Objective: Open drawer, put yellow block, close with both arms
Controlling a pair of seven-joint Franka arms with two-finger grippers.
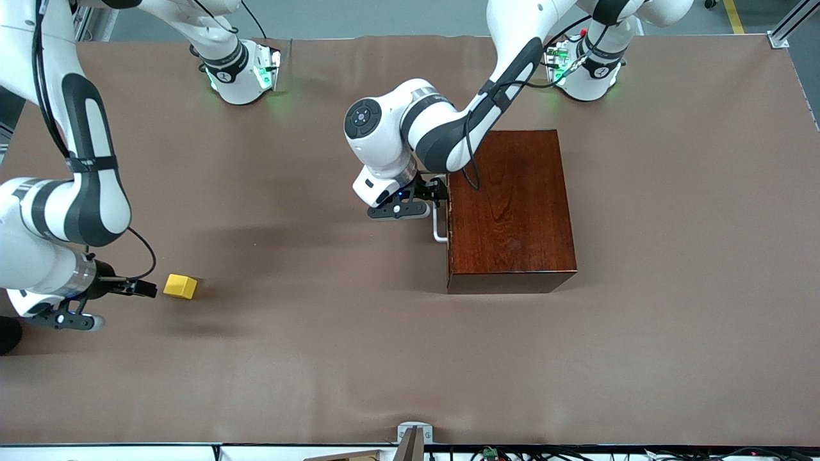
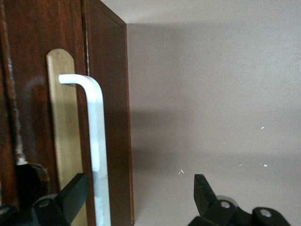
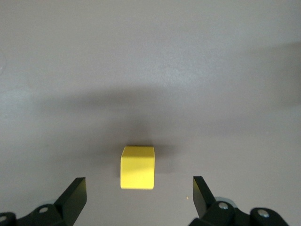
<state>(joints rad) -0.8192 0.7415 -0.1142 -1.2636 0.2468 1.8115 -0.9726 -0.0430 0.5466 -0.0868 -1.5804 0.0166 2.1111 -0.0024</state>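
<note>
The drawer [image 1: 448, 218] was shut inside the dark wooden box [image 1: 509, 208], which stood toward the left arm's end of the table, and only its white handle [image 1: 439, 225] came out from the front face. The left gripper [image 1: 438, 191] was at this handle with its fingers spread wide; in the left wrist view the handle bar [image 2: 98, 155] ran up between the two fingertips [image 2: 70, 193], close to one of them, so the jaws were around it but not closed on it. The bar's long axis lay along the drawer front, across the opening of the jaws, which I judge a good position for closing and then pulling the drawer out toward the right arm's end. The yellow block [image 1: 180, 286] lay on the brown table cover [image 1: 384, 352], well apart from the box and nearer to the front camera. The right gripper [image 1: 146, 289] was still well above it, fully open and holding nothing. In the right wrist view the block [image 3: 137, 167] sat straight ahead between the open fingers, not yet enclosed. The right arm was clearly the nearer one to the block.
</note>
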